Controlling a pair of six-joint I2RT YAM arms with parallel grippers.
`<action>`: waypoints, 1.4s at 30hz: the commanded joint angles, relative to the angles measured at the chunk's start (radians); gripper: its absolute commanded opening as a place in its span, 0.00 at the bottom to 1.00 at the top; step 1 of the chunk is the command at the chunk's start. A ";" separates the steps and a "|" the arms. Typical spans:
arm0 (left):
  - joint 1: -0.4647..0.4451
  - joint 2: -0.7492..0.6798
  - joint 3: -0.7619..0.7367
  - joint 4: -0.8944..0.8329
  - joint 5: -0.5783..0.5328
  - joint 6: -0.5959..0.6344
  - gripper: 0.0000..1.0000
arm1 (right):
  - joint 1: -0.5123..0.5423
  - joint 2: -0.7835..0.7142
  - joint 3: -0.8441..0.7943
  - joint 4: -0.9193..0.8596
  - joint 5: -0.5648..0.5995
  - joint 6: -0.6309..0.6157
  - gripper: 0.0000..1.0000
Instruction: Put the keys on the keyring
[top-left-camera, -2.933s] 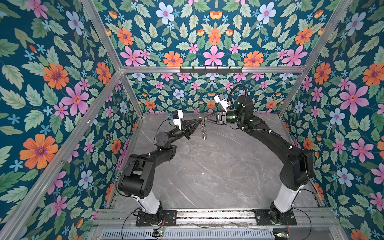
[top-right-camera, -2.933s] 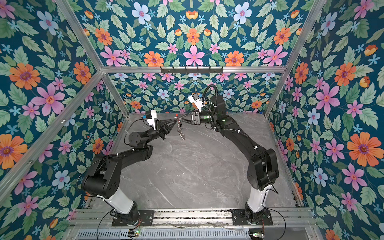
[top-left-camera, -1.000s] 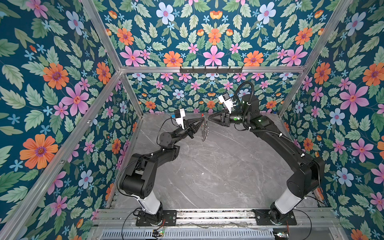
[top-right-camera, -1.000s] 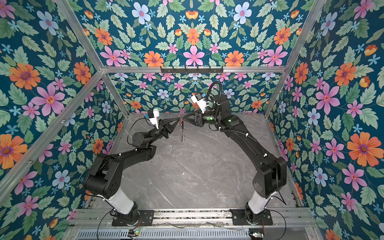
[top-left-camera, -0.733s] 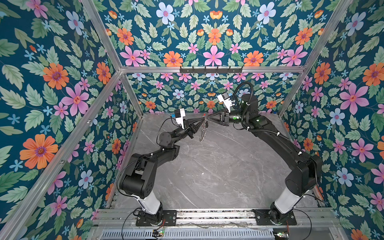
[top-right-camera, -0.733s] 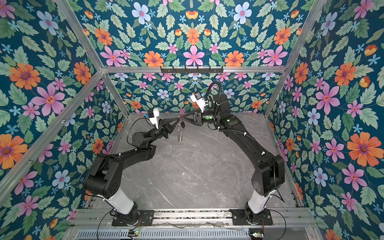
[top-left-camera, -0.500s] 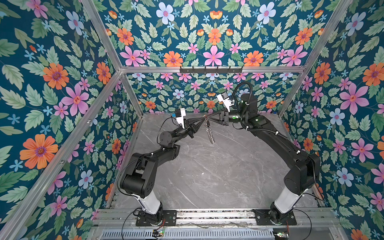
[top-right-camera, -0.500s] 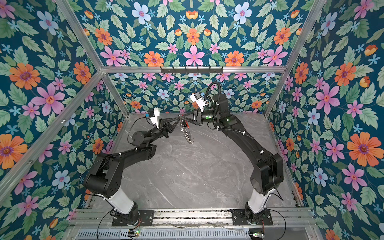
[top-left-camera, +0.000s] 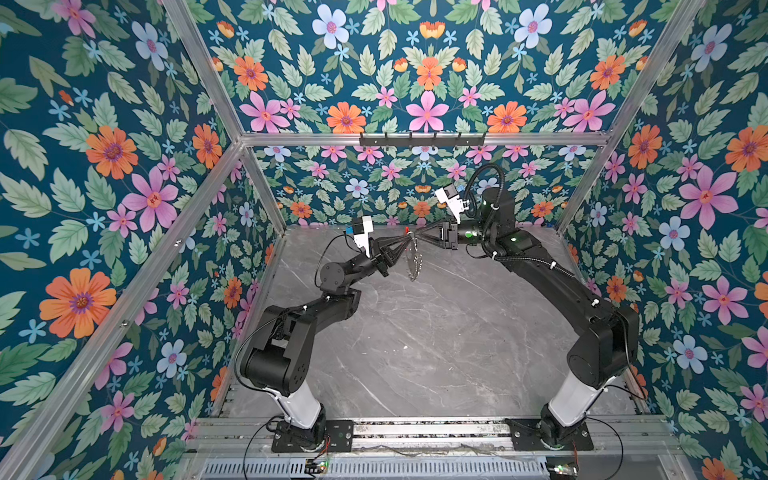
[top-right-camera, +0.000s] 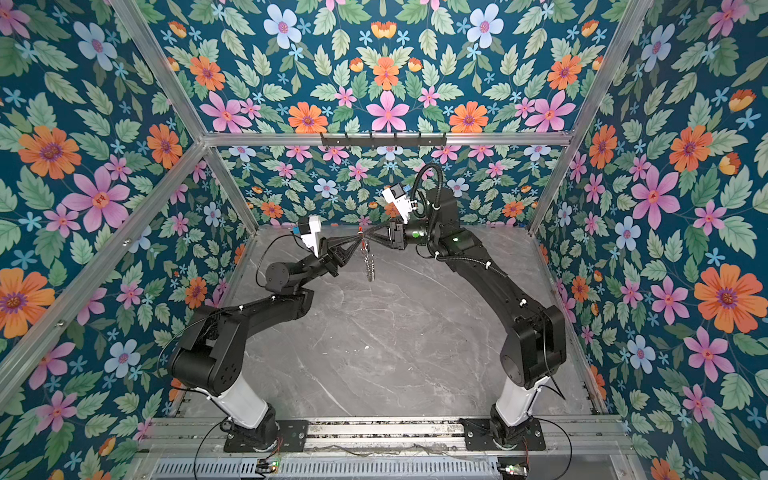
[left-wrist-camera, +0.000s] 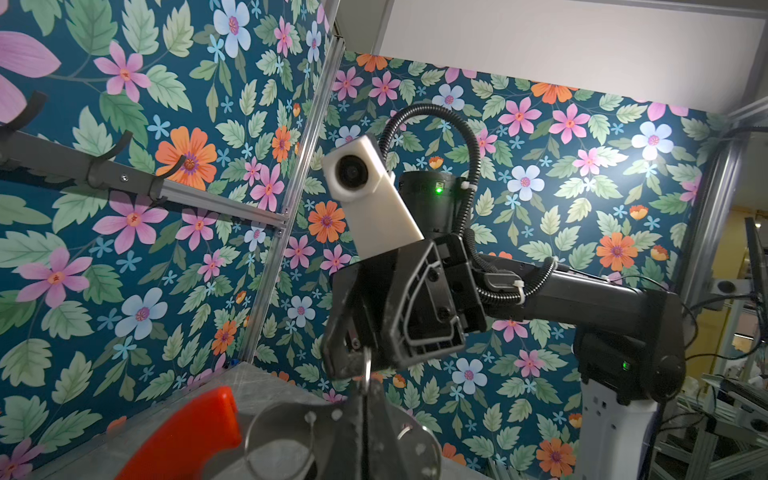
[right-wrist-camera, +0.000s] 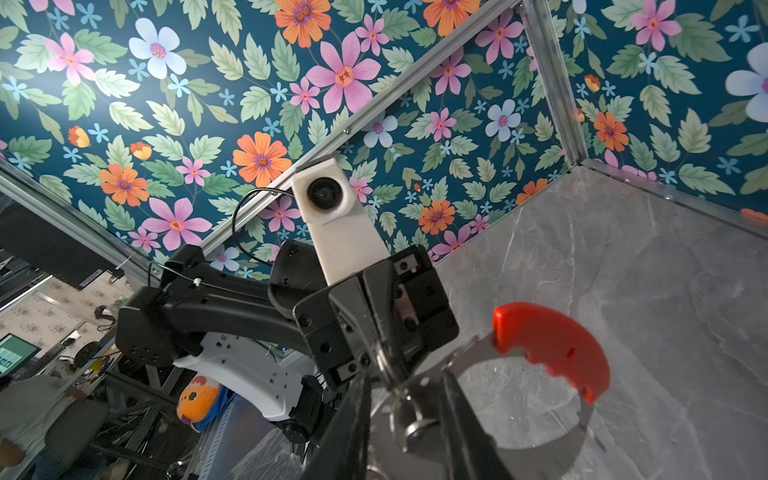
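Mid-threading, far centre above the table (top-left-camera: 415, 353): left gripper (right-wrist-camera: 385, 365) pinched shut on the hanging keyring (top-left-camera: 412, 261) rim, right gripper (left-wrist-camera: 365, 368) jaws slightly apart around the keys (right-wrist-camera: 417, 424) ring, grip unclear; next probably needs fine alignment onto a rim loop.

Both top views look steeply down from high above the near edge, taking in the whole surface (top-left-camera: 415, 340) and far wall (top-left-camera: 374, 183). The 2 share nearly everything, shifted slightly sideways. The left wrist camera (right-wrist-camera: 328, 199) looks up and rightward, close on the right arm (left-wrist-camera: 582, 299). The right wrist camera (left-wrist-camera: 357, 178) faces leftward at the left arm (right-wrist-camera: 208, 307). Both wrist views share the keyring (right-wrist-camera: 552, 461), very near.
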 joint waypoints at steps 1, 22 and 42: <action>0.002 0.001 0.009 0.077 0.013 -0.007 0.00 | 0.000 -0.016 -0.004 0.020 0.005 -0.008 0.25; -0.002 0.012 0.023 0.077 0.016 -0.016 0.00 | 0.019 0.009 0.006 0.034 -0.025 0.008 0.12; 0.054 -0.229 0.154 -1.463 0.113 1.201 0.29 | 0.080 0.016 0.069 -0.533 0.440 -0.545 0.00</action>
